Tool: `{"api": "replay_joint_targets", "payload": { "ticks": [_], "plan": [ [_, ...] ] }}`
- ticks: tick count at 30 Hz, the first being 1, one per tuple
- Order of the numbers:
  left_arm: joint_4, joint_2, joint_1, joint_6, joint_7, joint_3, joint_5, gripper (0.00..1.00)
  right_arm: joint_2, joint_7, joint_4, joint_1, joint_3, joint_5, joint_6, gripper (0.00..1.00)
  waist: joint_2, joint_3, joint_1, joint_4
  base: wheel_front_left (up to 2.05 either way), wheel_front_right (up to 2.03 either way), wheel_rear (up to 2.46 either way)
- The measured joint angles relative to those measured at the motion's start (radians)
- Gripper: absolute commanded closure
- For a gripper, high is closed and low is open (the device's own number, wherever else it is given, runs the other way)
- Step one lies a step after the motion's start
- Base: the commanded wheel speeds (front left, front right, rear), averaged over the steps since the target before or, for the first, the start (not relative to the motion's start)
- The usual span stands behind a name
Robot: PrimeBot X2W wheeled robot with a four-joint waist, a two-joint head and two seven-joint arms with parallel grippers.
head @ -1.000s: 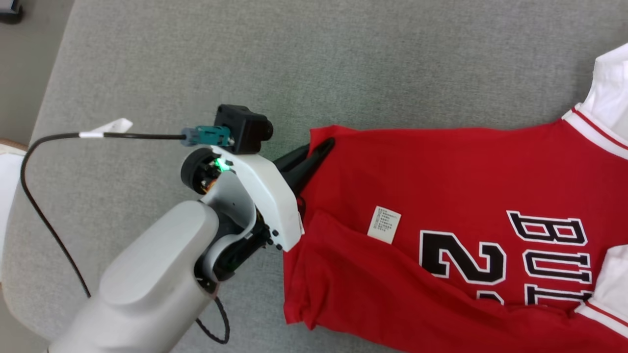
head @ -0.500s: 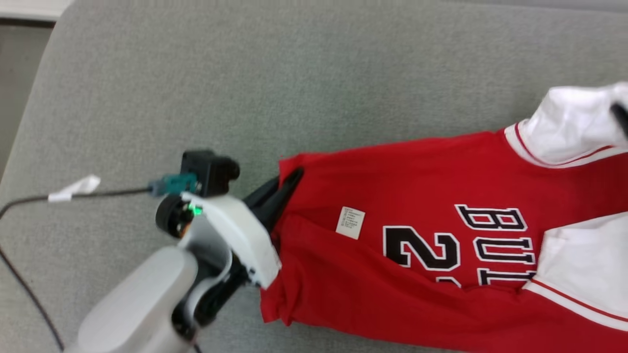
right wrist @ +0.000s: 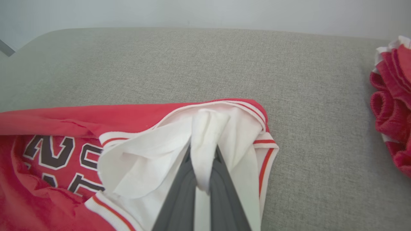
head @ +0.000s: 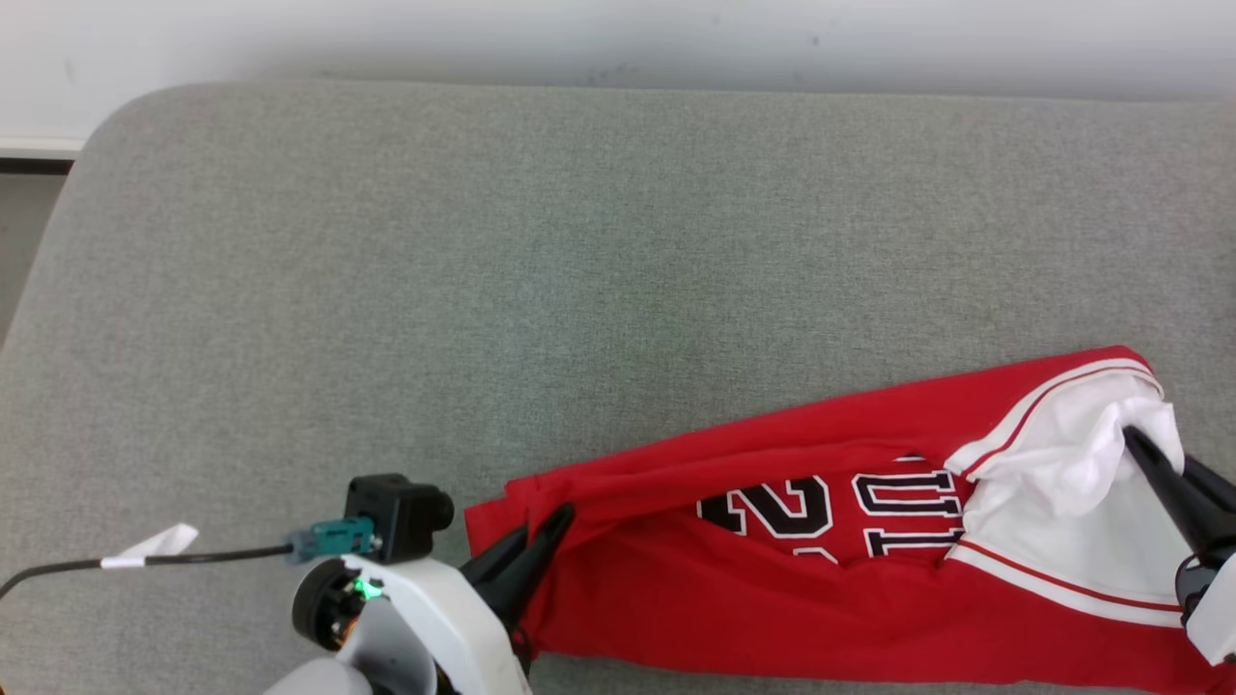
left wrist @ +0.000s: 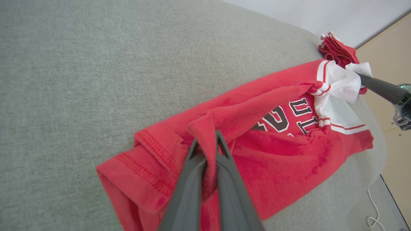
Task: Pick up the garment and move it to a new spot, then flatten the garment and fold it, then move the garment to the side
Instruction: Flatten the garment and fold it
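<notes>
The garment (head: 772, 598) is a red jersey with black lettering and white sleeves, lying bunched lengthwise near the front edge of a grey fabric surface (head: 579, 241). My left gripper (head: 558, 516) is shut on a fold of red cloth at its hem end. In the left wrist view, that ridge of the garment (left wrist: 273, 160) sits pinched between the fingers of my left gripper (left wrist: 205, 139). My right gripper (head: 1132, 439) is shut on the white sleeve at the other end. The right wrist view has white fabric of the garment (right wrist: 144, 160) squeezed in my right gripper (right wrist: 202, 150).
A second pile of red and white clothing (right wrist: 391, 106) lies at the surface's right end, also visible as the pile (left wrist: 337, 51). A black cable (head: 145, 560) runs left from my left wrist. A pale wall (head: 579, 39) lies behind the surface's far edge.
The head camera has tilted up. The jersey, flat before with its white label showing, is now gathered into a narrow band, label hidden. My right gripper has come into view gripping the white sleeve.
</notes>
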Motion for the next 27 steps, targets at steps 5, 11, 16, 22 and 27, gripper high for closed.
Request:
{"api": "replay_joint_targets", "payload": {
  "ticks": [5, 11, 16, 22, 27],
  "plan": [
    [-0.007, 0.015, 0.025, 0.011, -0.007, 0.004, -0.001, 1.00, 0.005, -0.022, 0.014, 0.013, 0.010, -0.002, 0.000, 1.00, 0.0000, -0.013, 0.0000, -0.010, 0.00, 0.00, 0.00],
    [-0.012, 0.026, 0.040, 0.021, -0.026, 0.017, -0.003, 1.00, 0.005, -0.057, 0.016, 0.014, 0.020, -0.008, 0.000, 1.00, 0.0000, -0.027, 0.0000, -0.021, 0.00, 0.00, 0.00],
    [-0.016, 0.033, 0.051, 0.029, -0.036, 0.025, -0.008, 1.00, 0.002, -0.074, 0.012, 0.021, 0.029, -0.002, 0.000, 1.00, 0.0000, -0.042, 0.0000, -0.029, 0.00, 0.00, 0.00],
    [-0.009, 0.046, 0.072, 0.037, -0.041, 0.010, 0.002, 0.93, -0.005, -0.076, 0.019, 0.042, 0.046, 0.002, 0.000, 0.86, 0.0000, -0.048, 0.0000, -0.037, 0.00, 0.00, 0.00],
    [0.009, 0.053, 0.097, 0.055, -0.069, -0.002, 0.038, 0.00, -0.019, -0.036, 0.042, 0.073, 0.058, 0.000, 0.000, 0.00, 0.0000, -0.050, 0.0000, -0.042, 0.00, 0.00, 0.00]
  ]
}}
